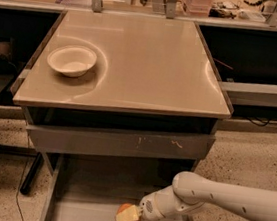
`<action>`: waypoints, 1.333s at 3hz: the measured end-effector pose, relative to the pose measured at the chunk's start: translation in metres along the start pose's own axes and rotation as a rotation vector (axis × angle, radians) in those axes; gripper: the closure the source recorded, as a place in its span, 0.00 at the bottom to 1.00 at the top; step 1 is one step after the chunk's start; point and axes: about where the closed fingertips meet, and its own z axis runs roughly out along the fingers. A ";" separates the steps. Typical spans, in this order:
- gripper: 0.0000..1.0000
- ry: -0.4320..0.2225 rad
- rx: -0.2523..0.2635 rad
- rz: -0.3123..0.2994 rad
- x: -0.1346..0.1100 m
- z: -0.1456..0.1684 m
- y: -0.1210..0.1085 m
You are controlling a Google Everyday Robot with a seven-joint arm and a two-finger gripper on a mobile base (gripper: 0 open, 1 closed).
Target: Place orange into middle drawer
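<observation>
The middle drawer (75,214) is pulled out below the table, a wide grey tray with thin side walls. My gripper (129,215) reaches in from the right, low over the drawer's floor near the middle of its width. It is shut on the orange (127,218), a small round orange fruit partly covered by the pale fingers (127,213). The orange sits just above the drawer floor, or on it; I cannot tell which.
A white bowl (72,60) stands on the beige tabletop (145,58) at the left. A closed drawer with a scratched grey front (119,141) is above the open one. Dark shelving flanks the table; speckled floor lies to the right.
</observation>
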 end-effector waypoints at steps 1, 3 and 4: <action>1.00 -0.037 0.012 0.013 -0.009 0.007 -0.015; 1.00 -0.056 0.034 0.045 -0.019 0.018 -0.047; 1.00 -0.050 0.033 0.071 -0.014 0.025 -0.061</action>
